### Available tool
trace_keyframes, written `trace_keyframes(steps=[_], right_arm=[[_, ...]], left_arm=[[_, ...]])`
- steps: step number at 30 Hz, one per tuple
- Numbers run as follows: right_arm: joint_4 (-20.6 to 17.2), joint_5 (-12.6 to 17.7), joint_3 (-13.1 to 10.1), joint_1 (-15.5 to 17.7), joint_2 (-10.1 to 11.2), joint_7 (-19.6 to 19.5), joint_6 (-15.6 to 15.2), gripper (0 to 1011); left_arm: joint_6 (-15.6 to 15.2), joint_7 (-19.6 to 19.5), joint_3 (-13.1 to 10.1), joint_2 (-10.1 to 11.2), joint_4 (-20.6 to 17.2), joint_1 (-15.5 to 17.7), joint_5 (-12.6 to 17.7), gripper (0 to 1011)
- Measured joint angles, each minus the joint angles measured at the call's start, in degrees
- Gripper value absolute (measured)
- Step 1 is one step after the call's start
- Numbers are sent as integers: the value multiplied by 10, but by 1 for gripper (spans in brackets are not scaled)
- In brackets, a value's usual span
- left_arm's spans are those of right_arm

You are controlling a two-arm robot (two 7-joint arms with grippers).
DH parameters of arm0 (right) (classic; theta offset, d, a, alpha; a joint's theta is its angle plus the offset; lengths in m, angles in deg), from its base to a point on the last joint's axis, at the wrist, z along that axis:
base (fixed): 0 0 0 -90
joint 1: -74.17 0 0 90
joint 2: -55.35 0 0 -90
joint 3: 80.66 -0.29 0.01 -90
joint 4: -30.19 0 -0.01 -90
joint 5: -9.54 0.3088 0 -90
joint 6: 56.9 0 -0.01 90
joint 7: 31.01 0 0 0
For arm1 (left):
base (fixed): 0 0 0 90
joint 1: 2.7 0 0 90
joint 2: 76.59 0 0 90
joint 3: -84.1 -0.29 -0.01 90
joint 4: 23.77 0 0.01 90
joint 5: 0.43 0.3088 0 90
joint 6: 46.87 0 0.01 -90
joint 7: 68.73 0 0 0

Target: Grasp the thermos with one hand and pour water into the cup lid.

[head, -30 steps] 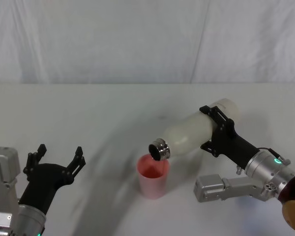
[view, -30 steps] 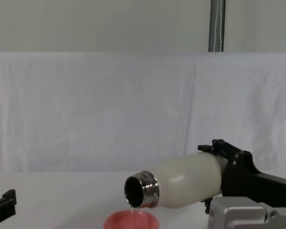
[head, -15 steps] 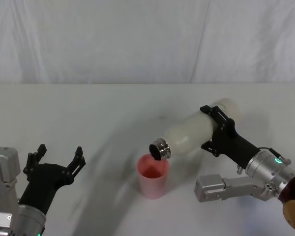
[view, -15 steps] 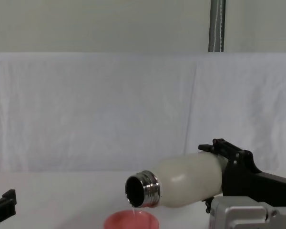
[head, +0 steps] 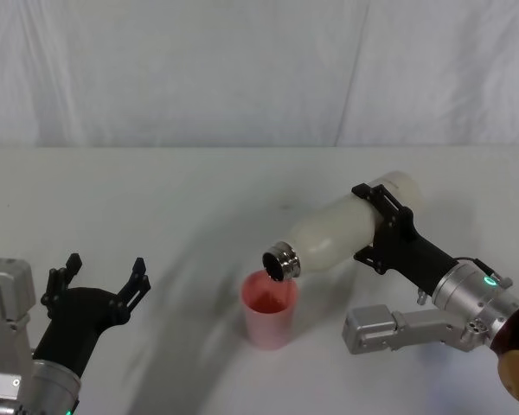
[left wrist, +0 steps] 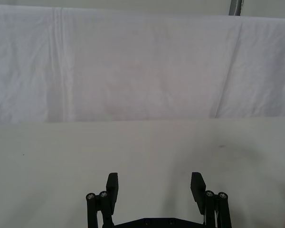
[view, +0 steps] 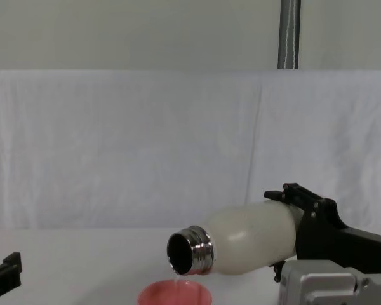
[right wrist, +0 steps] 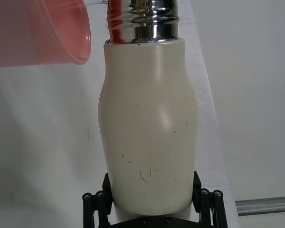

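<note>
Your white table (head: 156,199) sits before a white cloth backdrop (head: 199,69). The right gripper's (head: 382,226) black fingers (head: 376,201) clamp the tall cream-white matte thermos (head: 346,229), tipped with its steel neck over the small pink cup lid (head: 269,309); what looks like a thin trickle falls. Your left gripper (head: 99,278) hovers with fingers spread, holding nothing.
</note>
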Motion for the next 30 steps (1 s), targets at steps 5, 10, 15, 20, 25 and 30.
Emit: trace_keyframes(steps=[5,10,15,20,25,30], right_arm=[[0,-1,0,0,0,-1,0,956],[1,-1,1,-1,0,-1,0,956],[1,-1,1,-1,-1,-1,0,956],[1,0,1,0,-1,-1,0,956],[0,0,1,1,-1,0,-1,956],[-1,0,2,2,0,0,-2,956]], left_arm=[[0,0,0,0,0,0,0,1001],[0,0,0,0,0,0,0,1001],[0,0,0,0,0,0,0,1001],[0,0,0,0,0,0,0,1001],[0,0,0,0,0,0,0,1001],[0,0,0,0,0,0,0,1001]])
